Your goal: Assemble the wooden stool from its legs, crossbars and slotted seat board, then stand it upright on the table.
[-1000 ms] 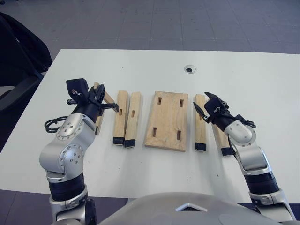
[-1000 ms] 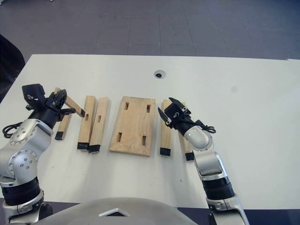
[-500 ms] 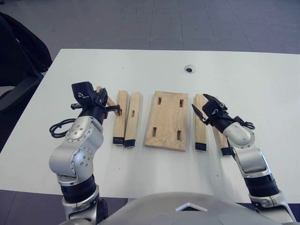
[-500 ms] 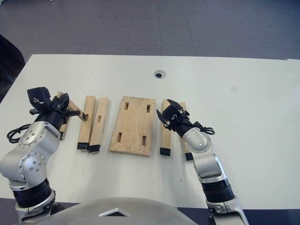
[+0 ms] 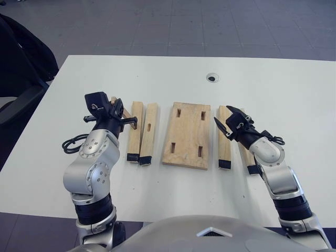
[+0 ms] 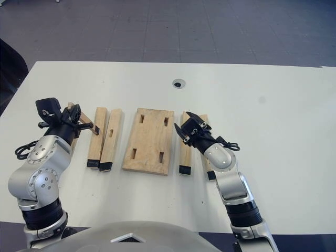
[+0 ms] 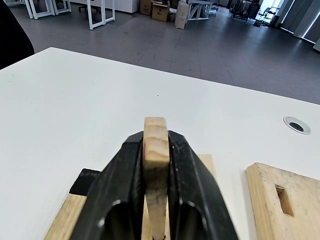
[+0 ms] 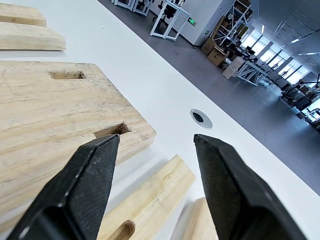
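Crossbar point(image 7: 155, 135) clamped in left end effector point(image 5: 121, 116), long axis pointing toward nearby slotted legs point(image 5: 136, 131); right end effector point(image 5: 224, 118) gapes above another leg point(image 5: 224, 147).

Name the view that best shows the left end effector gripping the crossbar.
Left wrist view: close up, left end effector pinching the crossbar from both sides. Eye views show the grip small, crossbar mostly hidden behind the end effector.
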Available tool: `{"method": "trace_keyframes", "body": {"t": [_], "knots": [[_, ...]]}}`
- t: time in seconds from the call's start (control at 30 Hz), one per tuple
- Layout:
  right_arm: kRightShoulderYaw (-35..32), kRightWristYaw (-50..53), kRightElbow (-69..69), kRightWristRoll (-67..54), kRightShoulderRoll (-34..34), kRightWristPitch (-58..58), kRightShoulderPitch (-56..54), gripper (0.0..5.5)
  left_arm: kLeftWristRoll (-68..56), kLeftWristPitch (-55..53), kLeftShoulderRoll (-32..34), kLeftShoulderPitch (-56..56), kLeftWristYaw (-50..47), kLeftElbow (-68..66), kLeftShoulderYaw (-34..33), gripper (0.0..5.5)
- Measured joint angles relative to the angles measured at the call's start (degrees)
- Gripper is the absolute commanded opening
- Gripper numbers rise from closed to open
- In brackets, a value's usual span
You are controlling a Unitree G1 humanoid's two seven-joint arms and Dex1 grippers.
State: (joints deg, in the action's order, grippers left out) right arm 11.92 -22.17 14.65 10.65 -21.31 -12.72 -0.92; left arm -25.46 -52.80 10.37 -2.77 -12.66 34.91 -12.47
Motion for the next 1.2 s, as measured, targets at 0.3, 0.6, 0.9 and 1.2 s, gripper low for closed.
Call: {"method": "trace_keyframes", "body": {"t": [0.3,0.6,0.9,1.2], "knots": [[0.0,0.0,0.0,-0.1,-0.1,0.0,0.0,2.72,2.9,-3.4,1.4,0.4,1.4,0.2,1.4,0.41],[0.0,0.0,-0.1,-0.1,0.0,0.0,0.0,2.72,4.5,2.5,4.1,-0.1,7.3,-6.9,1.3,0.41],[0.0,0.1,-0.6,0.0,0.0,0.0,-0.4,2.72,8.4,8.3,5.4,0.0,9.6,-9.9,3.3,0.89],[0.0,0.1,-0.6,0.1,0.1,0.0,-0.4,2.72,8.0,5.7,4.0,1.8,10.0,-11.5,-0.8,1.75]]}}
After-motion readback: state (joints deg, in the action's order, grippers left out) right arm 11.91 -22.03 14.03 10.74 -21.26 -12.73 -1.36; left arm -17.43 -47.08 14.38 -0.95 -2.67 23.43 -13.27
